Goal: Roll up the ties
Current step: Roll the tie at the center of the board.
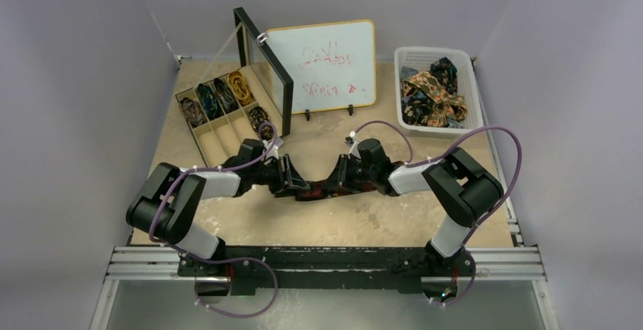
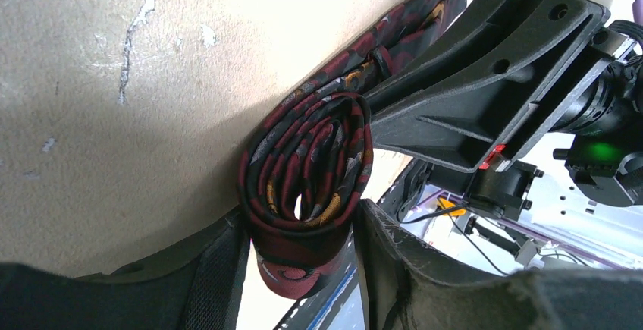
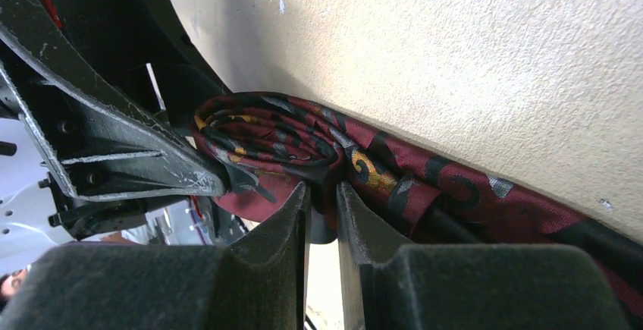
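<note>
Maroon tie (image 1: 315,190) lies mid-frame on the tabletop (image 1: 341,224), stretched between both arms. At its left end, the left gripper (image 1: 288,178) clasps the rolled part. The left wrist view shows that coil (image 2: 311,171) wedged between the fingers (image 2: 220,269). Right beside the coil, the right gripper (image 1: 343,174) pinches the flat strip, and the right wrist view shows its fingers (image 3: 277,227) nearly pressed together. The top view alone shows rolled ties (image 1: 220,96) in a divided box (image 1: 216,139) at upper left and loose ties (image 1: 432,91) in a basket (image 1: 432,50) at upper right.
</note>
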### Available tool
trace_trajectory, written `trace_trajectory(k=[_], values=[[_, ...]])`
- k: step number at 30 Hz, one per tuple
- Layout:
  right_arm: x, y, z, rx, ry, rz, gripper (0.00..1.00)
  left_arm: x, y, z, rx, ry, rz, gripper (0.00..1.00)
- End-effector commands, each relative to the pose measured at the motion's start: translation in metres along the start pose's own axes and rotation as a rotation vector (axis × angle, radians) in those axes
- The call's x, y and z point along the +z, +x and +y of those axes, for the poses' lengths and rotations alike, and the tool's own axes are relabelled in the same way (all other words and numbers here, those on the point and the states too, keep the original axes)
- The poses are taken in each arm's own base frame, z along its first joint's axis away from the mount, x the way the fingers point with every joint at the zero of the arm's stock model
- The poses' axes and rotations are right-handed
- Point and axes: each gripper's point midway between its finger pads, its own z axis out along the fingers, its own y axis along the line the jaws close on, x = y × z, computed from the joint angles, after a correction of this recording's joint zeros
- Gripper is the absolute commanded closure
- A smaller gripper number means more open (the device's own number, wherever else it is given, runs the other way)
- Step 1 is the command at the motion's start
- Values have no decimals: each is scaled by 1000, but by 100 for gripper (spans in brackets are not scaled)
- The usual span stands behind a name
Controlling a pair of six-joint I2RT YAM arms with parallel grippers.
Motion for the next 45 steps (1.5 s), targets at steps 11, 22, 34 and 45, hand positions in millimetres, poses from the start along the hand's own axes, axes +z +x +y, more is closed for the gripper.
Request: trace_trajectory(k=[11,22,34,45], values=[[3,-3,-4,1,24,-4,80,-19,-29,-15,249,-85,-81,35],[-13,-20,33,-178,-49,-34,48,-21,-35,-65,686,-44,-45,25],[-55,-59,106,-790,-200,-307,21,-81,-62,-48,308,-290,-357,27],[7,-23,95,-1395,-138,-6,7,-110,-55,-6,-1,-386,-423,26]])
